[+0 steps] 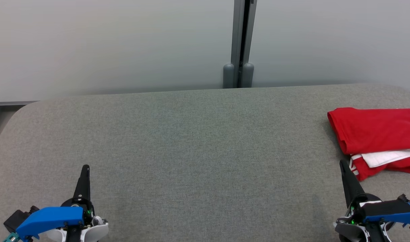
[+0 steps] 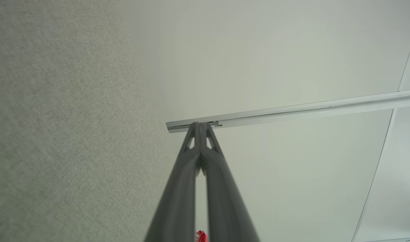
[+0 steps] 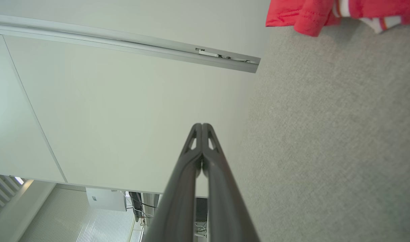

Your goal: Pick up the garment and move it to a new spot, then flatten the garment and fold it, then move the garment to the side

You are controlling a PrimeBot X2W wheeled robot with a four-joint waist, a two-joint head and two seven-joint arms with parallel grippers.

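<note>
Resting at 7 o'clock in the head view, the left gripper (image 1: 85,169) has its two dark fingers pressed together into a single point. It holds nothing, and the fingers aim toward 12. The left wrist view agrees: the tips meet with no cloth pinched. A small red speck sits at 6 o'clock between the finger bases there; I cannot tell what it is.

The right gripper (image 1: 342,165) sits at 5 o'clock, likewise fully closed and empty, its fingers leaning slightly toward 11. In the right wrist view the tips touch.

Both grippers sit low over the grey fabric-covered table (image 1: 191,151). They do not touch it.

The garment (image 1: 373,129) is red with white trim and folded into a rough rectangle. It lies on the table at 3 o'clock and runs off the head view's right edge. A white panel and a striped hem show on its near side. Its near corner lies just beside the right gripper's tip, at about 1 o'clock from it, and appears not to touch it.

Beyond the table's far edge stands a pale wall (image 1: 107,43). A grey vertical post (image 1: 240,40) stands against it at 12 o'clock.
</note>
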